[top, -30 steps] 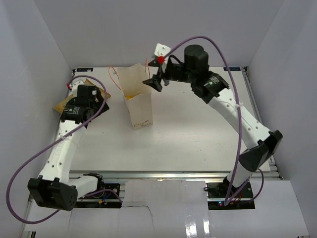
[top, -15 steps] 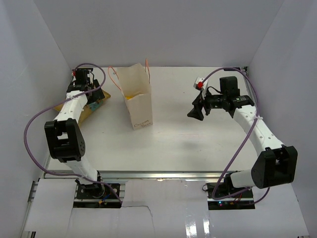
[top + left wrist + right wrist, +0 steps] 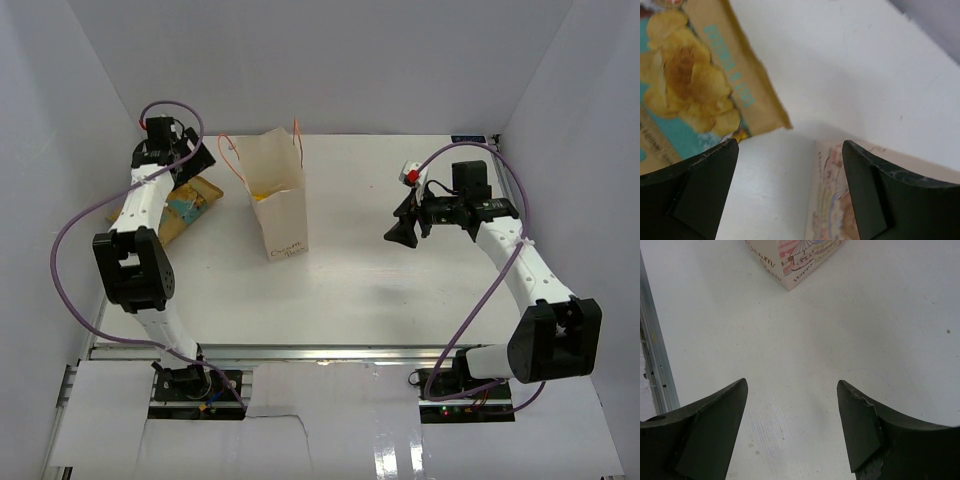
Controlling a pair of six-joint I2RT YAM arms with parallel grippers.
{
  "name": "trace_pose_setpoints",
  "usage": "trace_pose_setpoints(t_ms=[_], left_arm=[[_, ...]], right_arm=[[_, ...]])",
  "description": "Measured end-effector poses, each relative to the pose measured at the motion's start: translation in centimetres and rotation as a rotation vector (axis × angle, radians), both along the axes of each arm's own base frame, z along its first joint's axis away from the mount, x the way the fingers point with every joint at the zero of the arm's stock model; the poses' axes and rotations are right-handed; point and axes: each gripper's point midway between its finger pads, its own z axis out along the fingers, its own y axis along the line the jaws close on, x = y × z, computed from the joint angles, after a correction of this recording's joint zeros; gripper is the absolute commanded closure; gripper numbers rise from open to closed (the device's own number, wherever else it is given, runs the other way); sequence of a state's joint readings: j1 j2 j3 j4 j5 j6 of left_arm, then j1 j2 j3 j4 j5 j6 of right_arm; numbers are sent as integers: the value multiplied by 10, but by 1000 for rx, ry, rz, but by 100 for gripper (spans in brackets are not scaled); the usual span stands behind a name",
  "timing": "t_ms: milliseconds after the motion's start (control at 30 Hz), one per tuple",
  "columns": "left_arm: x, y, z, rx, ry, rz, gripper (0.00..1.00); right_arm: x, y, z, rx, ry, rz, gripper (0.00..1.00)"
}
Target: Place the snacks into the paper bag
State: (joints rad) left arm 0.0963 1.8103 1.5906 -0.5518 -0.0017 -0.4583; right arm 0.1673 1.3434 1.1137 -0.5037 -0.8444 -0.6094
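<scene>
**Overhead view.** The paper bag is standing upright on the bench, left of centre. Its mouth is gaping and something yellow is showing inside. One chip bag is lying flat to the left of it, near the far-left corner and not touching it. The left claw is hanging over its far edge. The right claw is hovering to the right of the paper bag, well apart from it.

**Left wrist view.** Here the left claw is seen with its fingers standing wide apart and gripping nothing. The chip bag, printed with crisps and teal lettering, is lying beyond the fingers. Low between them a pale printed surface is showing; what it belongs to cannot be told.

**Right wrist view.** The right claw is likewise holding its fingers apart over bare bench, empty. At the top, the paper bag's base is showing script lettering and a carousel print that the overhead view is not resolving.

**Change.** A second earlier the right claw was at the bag's mouth and has since drawn away rightward. The left arm, then stretched higher over the chip bag, is now reaching lower towards the far corner.
</scene>
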Motion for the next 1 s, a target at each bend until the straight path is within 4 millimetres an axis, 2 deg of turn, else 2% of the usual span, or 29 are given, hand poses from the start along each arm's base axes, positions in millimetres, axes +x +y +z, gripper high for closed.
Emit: trace_pose_setpoints(t_ms=[133, 200, 267, 367, 467, 733, 1000], left_arm=[[45, 5, 10, -37, -19, 56, 7], [58, 6, -3, -55, 13, 80, 7], [62, 6, -26, -68, 68, 97, 7], [53, 6, -65, -68, 184, 124, 7], [47, 1, -89, -52, 262, 130, 7], [40, -8, -99, 50, 314, 124, 7], [11, 9, -130, 164, 426, 145, 9]], right_arm=[[1, 0, -7, 0, 18, 0, 22], [1, -1, -12, -2, 31, -1, 22], [1, -1, -15, -4, 39, -2, 22], [1, -1, -17, -5, 44, -4, 22], [2, -2, -18, -5, 48, -8, 22], [4, -4, -25, -7, 64, -13, 22], [5, -4, -27, -6, 61, -15, 22]])
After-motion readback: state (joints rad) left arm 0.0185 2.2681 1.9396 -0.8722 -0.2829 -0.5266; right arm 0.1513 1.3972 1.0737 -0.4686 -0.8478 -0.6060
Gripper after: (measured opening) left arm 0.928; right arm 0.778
